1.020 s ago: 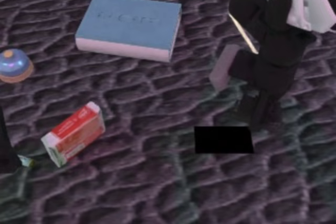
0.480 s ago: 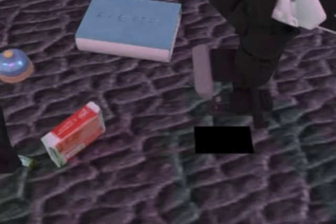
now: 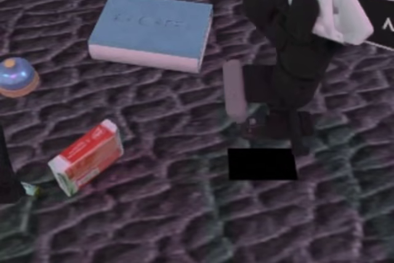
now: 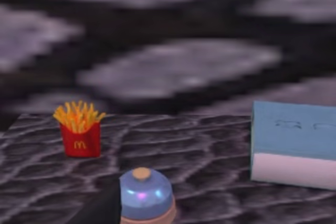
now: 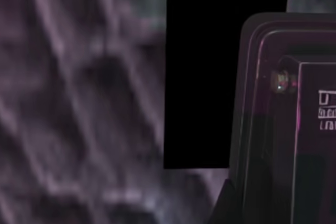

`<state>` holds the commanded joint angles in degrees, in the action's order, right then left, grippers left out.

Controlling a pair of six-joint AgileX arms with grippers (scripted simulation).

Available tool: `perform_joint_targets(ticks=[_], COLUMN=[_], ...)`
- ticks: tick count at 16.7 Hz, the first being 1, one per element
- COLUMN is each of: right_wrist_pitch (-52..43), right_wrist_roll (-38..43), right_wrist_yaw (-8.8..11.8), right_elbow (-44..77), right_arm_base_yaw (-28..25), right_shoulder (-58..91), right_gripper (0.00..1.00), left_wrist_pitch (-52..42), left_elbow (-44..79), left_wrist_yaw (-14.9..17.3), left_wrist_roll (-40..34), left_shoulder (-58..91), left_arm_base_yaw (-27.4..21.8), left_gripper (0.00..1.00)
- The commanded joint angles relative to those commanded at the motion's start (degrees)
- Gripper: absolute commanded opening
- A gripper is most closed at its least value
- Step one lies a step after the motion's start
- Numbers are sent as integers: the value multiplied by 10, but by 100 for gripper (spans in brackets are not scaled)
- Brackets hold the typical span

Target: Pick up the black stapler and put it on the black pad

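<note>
The black stapler (image 3: 235, 90) hangs above the table, held in my right gripper (image 3: 282, 126), which is shut on it. The grey bar beside it is part of my right wrist. The black pad (image 3: 262, 164) lies flat just in front of and below the gripper, apart from the stapler. In the right wrist view the stapler (image 5: 286, 119) fills the near side and overlaps the pad (image 5: 210, 77) behind it. My left gripper (image 3: 6, 180) is parked at the table's left edge.
A blue box (image 3: 151, 29) lies at the back. A blue call bell (image 3: 17, 76) sits at the left. A red-and-white carton (image 3: 86, 156) lies at the front left. The left wrist view shows a fries carton (image 4: 79, 130) beyond the bell (image 4: 144, 195).
My right arm has carried the stapler leftward and turned it, so the wrist's grey bar now stands upright in the top view. The pad and the other objects stayed put.
</note>
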<state>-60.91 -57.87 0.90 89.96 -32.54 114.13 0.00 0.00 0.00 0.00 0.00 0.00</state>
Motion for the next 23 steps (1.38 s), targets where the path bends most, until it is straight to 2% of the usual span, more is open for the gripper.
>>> perform_joint_targets(ticks=[6, 12, 23], right_wrist_pitch=[138, 157, 157], right_wrist_roll=[2, 2, 2], right_wrist_yaw=[0, -1, -1], right_elbow=[-78, -90, -90], right_arm_base_yaw=[-6, -8, -8], right_shoulder=[54, 63, 63], right_gripper=[0, 0, 83], left_wrist_pitch=[0, 0, 0], left_elbow=[0, 0, 0], left_wrist_yaw=[0, 0, 0], left_wrist_roll=[0, 0, 0], left_shoulder=[0, 0, 0], left_arm_base_yaw=[0, 0, 0], left_gripper=[100, 100, 100])
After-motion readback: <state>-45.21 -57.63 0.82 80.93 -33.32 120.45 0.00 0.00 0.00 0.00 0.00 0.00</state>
